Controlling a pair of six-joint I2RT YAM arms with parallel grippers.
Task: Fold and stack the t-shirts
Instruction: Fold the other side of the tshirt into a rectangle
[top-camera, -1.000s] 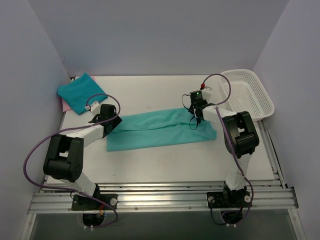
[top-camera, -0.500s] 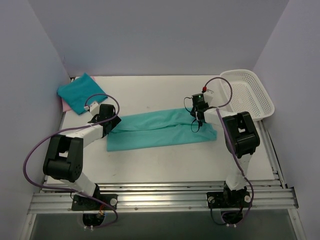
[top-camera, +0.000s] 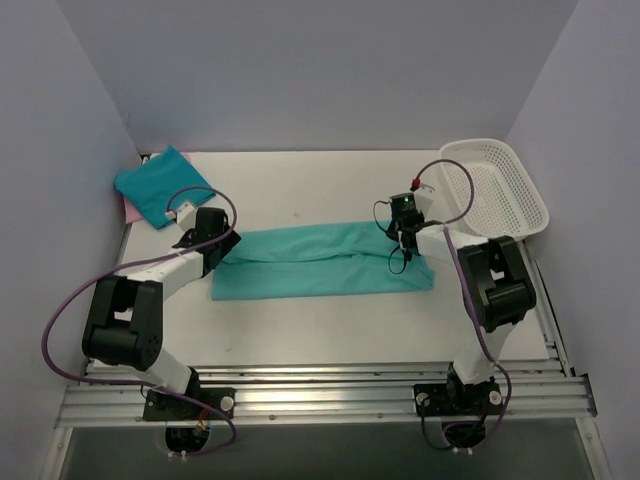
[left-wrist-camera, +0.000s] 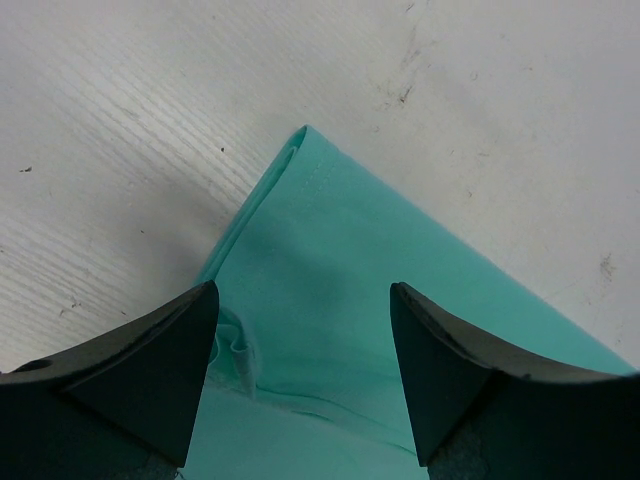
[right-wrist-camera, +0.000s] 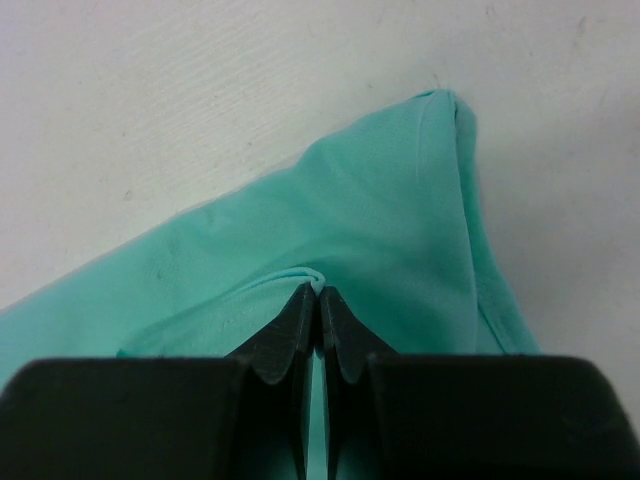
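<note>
The left gripper (left-wrist-camera: 305, 375) hangs wide apart over a teal cloth t-shirt's corner (left-wrist-camera: 330, 260) on the scuffed white tabletop (left-wrist-camera: 150, 110).

Even, diffuse light, probably from overhead; no glare, only soft shadows on the tabletop (top-camera: 320, 190). Wrist views sharp further out, but the close-up fingers (left-wrist-camera: 130, 380) go dark, edges slightly soft.

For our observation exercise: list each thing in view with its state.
Long teal cloth t-shirt: folded lengthwise, lying flat.
Square teal cloth t-shirt: folded, top of corner pile.
Pink cloth t-shirt: underneath it, mostly hidden.
Left gripper: open, above long shirt's corner.
Right gripper: shut, pinching long shirt's fold.
White plastic mesh basket: upright.
</note>
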